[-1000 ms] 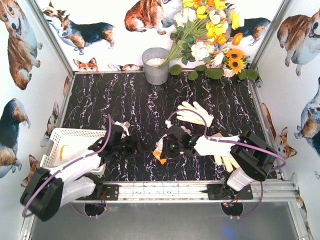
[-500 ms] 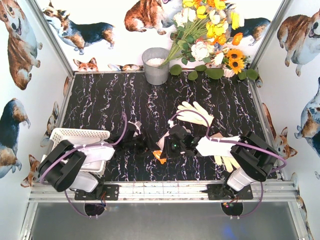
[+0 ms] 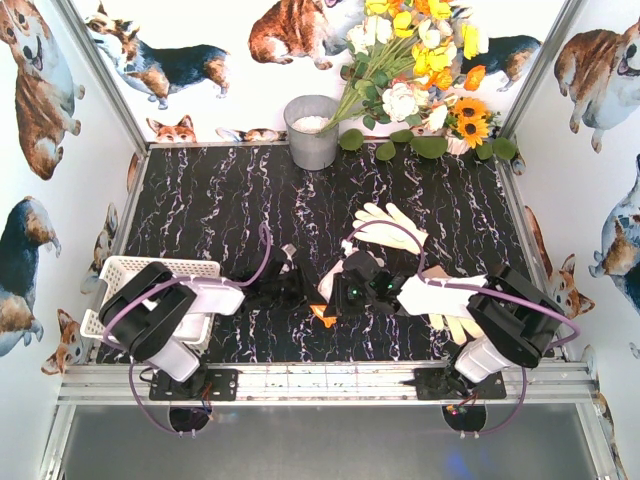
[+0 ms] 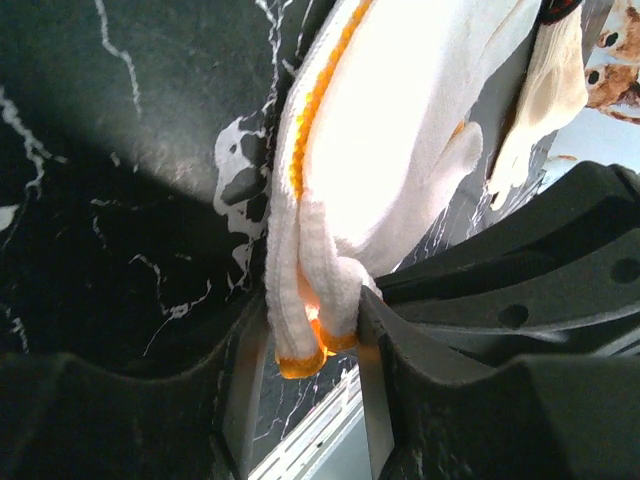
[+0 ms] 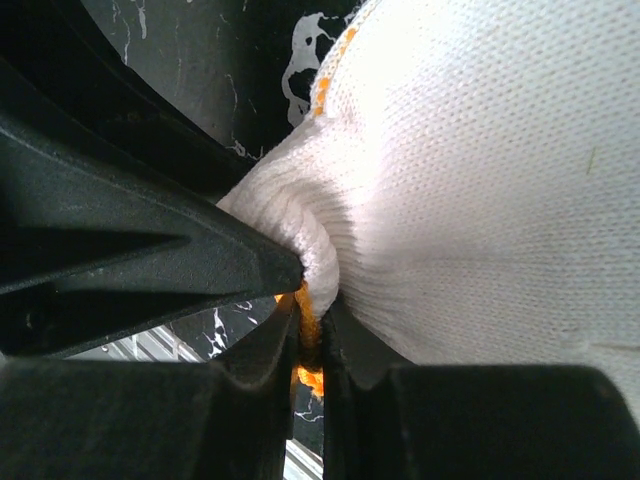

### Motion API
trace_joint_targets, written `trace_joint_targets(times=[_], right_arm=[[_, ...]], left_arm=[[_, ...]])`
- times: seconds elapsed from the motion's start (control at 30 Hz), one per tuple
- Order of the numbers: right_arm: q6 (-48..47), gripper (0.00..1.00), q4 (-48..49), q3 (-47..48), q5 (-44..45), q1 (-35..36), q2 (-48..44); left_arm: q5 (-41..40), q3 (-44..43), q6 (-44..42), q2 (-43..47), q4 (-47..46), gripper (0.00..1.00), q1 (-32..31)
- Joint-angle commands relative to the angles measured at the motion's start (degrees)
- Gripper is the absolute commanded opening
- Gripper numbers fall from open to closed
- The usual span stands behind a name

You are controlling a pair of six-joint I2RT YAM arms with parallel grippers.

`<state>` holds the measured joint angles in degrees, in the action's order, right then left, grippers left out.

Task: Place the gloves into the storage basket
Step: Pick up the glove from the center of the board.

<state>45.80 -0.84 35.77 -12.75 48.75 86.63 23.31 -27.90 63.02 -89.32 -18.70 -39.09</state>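
Note:
A white glove (image 3: 327, 288) with an orange-edged cuff hangs between both grippers at the middle of the table. My right gripper (image 3: 338, 294) is shut on its cuff, and the right wrist view shows the orange edge (image 5: 312, 330) pinched between the pads. My left gripper (image 3: 303, 292) has come in from the left. In the left wrist view the folded cuff (image 4: 310, 330) fills the gap between its fingers, under the glove's white body (image 4: 390, 150). A cream glove (image 3: 390, 228) lies behind the grippers. Another glove (image 3: 455, 322) lies under the right arm. The white storage basket (image 3: 125, 268) stands at the left edge.
A grey metal bucket (image 3: 312, 130) stands at the back centre. A bunch of white and yellow flowers (image 3: 420, 60) leans at the back right. The aluminium rail (image 3: 320, 382) with both arm bases runs along the near edge. Printed walls close in both sides.
My left arm swung from beside the basket toward the centre, and its jaws narrowed around the glove's cuff. The right gripper has stayed put, holding the glove.

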Motion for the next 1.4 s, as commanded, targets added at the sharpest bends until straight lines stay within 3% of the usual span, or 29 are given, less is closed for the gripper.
trace_joint_targets(times=[0.0, 0.2, 0.37, 0.5, 0.77, 0.93, 1.17, 1.37], right_arm=[[-1.04, 0.09, -0.13, -1.99, 2.26, 0.29, -1.72], [-1.93, 0.13, 1.59, -2.19, 0.77, 0.29, -1.57], [-2.93, 0.16, 0.87, -0.51, -0.18, 0.29, -0.15], [-3.35, 0.23, 0.31, 0.38, -0.05, 0.46, -1.26], [-8.13, 0.39, -7.2, 1.19, 2.88, 0.99, -12.68], [-11.75, 0.5, -13.55, 1.11, 9.09, 0.35, -21.98], [-20.81, 0.68, -6.69, 1.02, -3.63, -9.03, -24.69], [-27.23, 0.69, 4.11, 3.17, -15.07, -14.0, -16.22]], left_arm=[[-1.98, -2.37, -0.16, -2.43, -1.52, 0.33, -0.47], [-1.9, -4.8, -0.29, -2.88, -1.16, 0.43, -0.49], [0.21, -4.62, 0.44, -4.36, -3.64, 0.44, -0.5], [2.64, -5.02, 0.25, -4.9, -4.05, 0.36, -0.48], [4.96, -10.23, -11.58, -2.32, 10.56, 0.03, 1.12], [8.63, -10.98, -23.12, 1.73, 19.76, 0.0, 2.97], [13.03, -13.45, -40.67, 8.32, 33.65, 0.0, 3.93], [18.51, -14.63, -46.26, 9.61, 36.53, 0.0, 4.46]])
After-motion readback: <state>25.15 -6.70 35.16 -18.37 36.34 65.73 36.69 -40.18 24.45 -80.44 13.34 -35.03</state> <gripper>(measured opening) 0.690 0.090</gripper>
